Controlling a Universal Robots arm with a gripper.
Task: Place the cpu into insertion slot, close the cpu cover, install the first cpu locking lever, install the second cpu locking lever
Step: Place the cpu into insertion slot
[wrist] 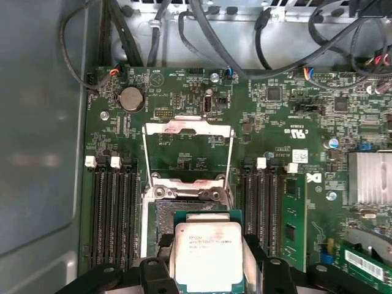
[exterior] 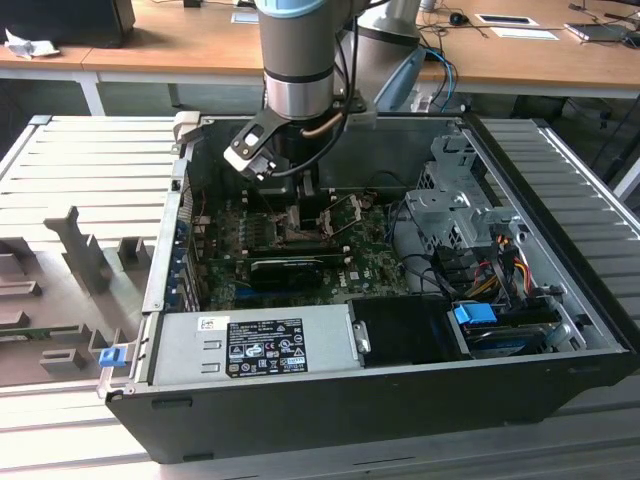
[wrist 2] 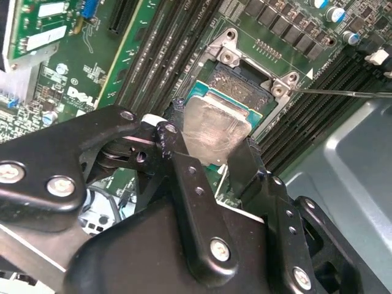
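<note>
Second wrist view: chip (wrist 2: 211, 122) is clamped flat by the gripper (wrist 2: 213, 130), metal top up, edges squared to the socket (wrist 2: 236, 79) beneath.

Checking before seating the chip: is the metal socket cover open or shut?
Open: the silver-grey metal frame cover is flipped back, clear of the dark square socket.

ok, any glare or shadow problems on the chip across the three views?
Second wrist view: a bright sheen lies across the chip top, but its edges are clear. First wrist view: its top looks pale, washed by light, and the grey case wall carries a soft bright patch. Exterior view: the green board below the arm sits in shadow and reads dark.
</note>
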